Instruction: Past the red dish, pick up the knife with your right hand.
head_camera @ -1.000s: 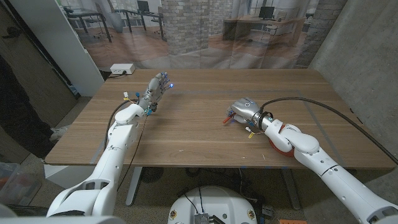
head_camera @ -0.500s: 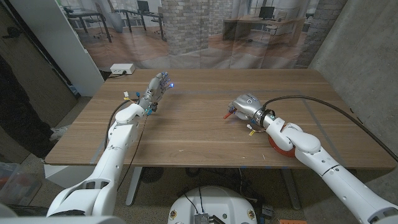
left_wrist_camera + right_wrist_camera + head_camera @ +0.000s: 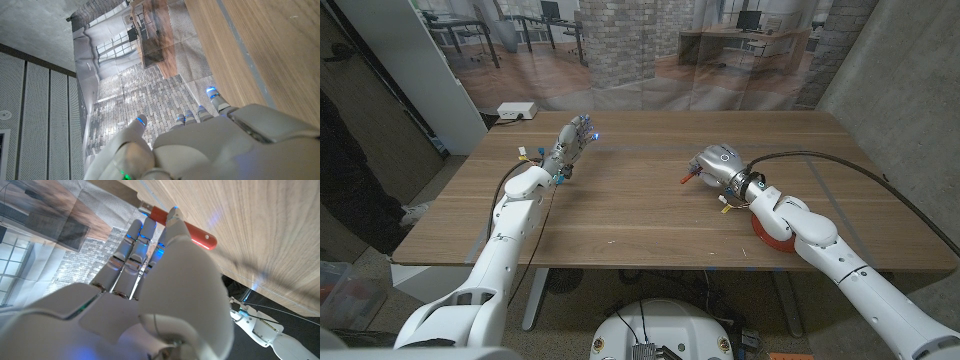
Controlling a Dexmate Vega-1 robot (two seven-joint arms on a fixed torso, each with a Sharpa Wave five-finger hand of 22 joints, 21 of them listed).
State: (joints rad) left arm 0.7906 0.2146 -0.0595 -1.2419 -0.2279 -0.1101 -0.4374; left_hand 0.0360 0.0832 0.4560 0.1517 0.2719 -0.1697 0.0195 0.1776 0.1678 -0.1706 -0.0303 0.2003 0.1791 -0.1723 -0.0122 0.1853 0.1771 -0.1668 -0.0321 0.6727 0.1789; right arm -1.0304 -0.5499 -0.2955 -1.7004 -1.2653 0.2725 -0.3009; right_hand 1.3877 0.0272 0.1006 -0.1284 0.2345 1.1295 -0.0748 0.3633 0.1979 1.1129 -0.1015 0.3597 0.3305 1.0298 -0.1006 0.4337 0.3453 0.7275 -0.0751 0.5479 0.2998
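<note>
Gripping the knife (image 3: 689, 178), the right hand (image 3: 718, 166) covers most of it; the red handle (image 3: 182, 226) sticks out from the closed fingers (image 3: 136, 242). Lifting is under way. The left hand (image 3: 570, 146) waits well apart, fingers spread, holding nothing.

Red-handled knife (image 3: 181, 227), held above the wooden table (image 3: 640, 215), handle partly hidden in the right hand (image 3: 713, 165).
</note>
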